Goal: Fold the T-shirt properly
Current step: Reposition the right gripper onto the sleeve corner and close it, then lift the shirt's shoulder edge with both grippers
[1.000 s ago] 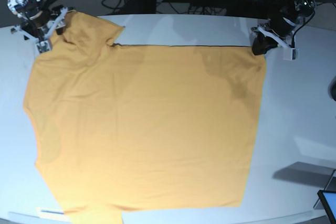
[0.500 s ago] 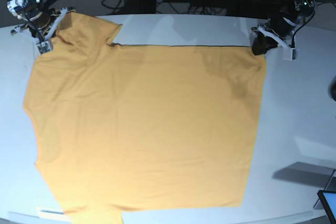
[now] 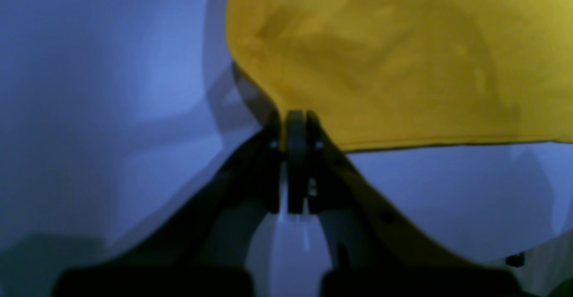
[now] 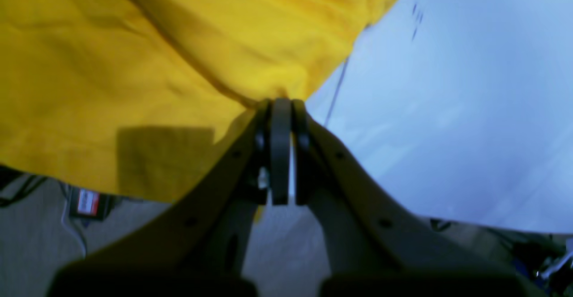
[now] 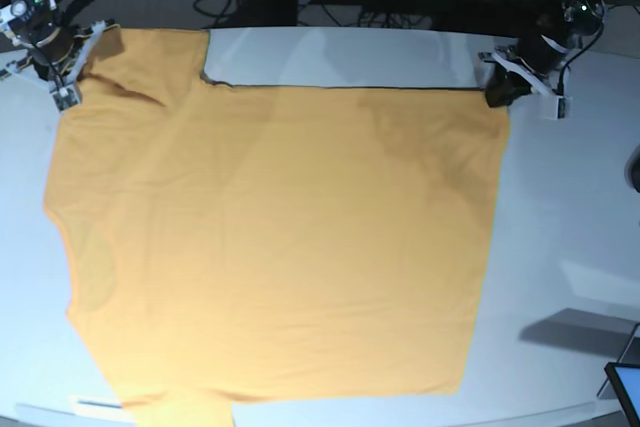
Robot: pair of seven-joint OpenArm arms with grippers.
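The T-shirt (image 5: pixel 270 237) lies spread on the table (image 5: pixel 570 207), its far edge held up. The left gripper (image 3: pixel 295 124) pinches the hem corner; the right gripper (image 4: pixel 281 109) clamps the sleeve edge, probably to tension the far edge for folding.

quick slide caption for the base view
Both grippers, left gripper and right gripper, pinch far corners of the orange T-shirt spread on the white table.

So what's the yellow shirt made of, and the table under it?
The T-shirt looks like soft, matte knit cloth, probably cotton: it creases and bunches where the fingers pinch it. The table looks like a hard, smooth white board, maybe laminate: faint shadows lie cleanly on it.
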